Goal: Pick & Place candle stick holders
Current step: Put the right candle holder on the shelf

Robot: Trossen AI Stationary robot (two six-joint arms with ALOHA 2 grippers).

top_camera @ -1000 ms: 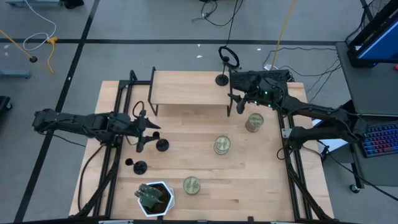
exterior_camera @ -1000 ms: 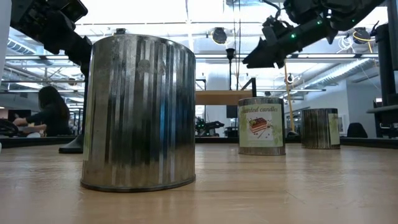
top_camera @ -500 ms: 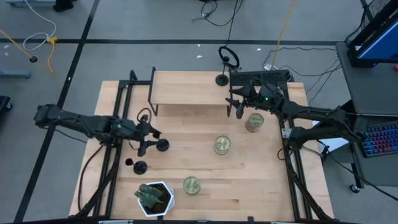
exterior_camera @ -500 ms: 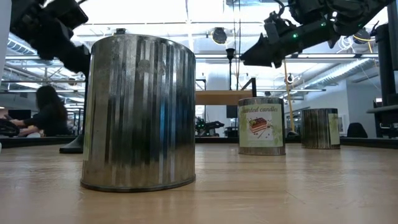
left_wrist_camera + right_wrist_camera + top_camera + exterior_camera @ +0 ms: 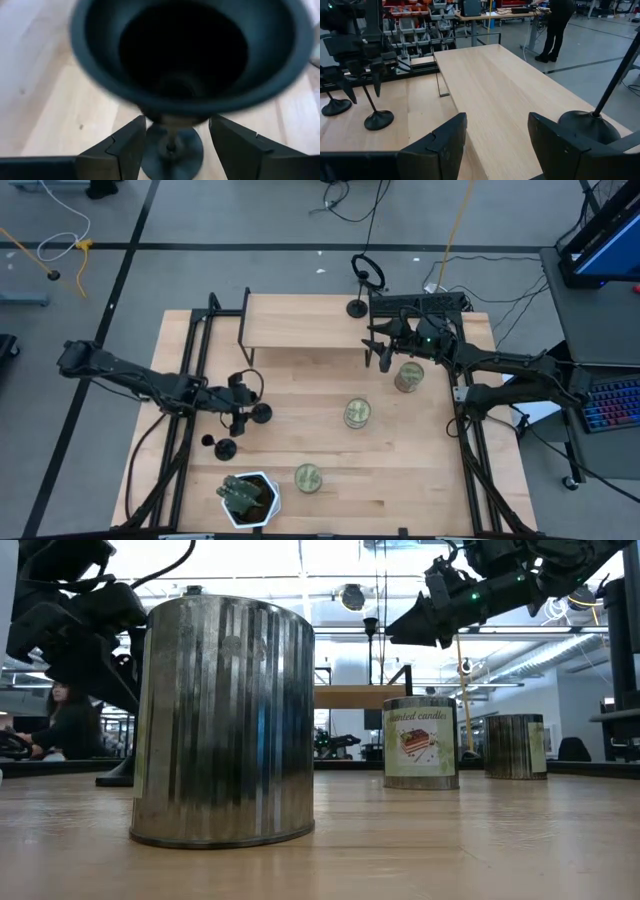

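Left gripper (image 5: 243, 406) hovering over candle stick holder (image 5: 259, 414) mid-table, fingers apart, straddling stem (image 5: 171, 131) for grasp. Second holder (image 5: 224, 448) standing nearby. Right gripper (image 5: 384, 343) waiting, fingers spread, at raised shelf (image 5: 300, 320) beside placed holder (image 5: 356, 308), likely drop zone.

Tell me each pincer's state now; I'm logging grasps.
Left pincer: open, fingers either side of a candle stick holder stem.
Right pincer: open, holding nothing, above the raised shelf.
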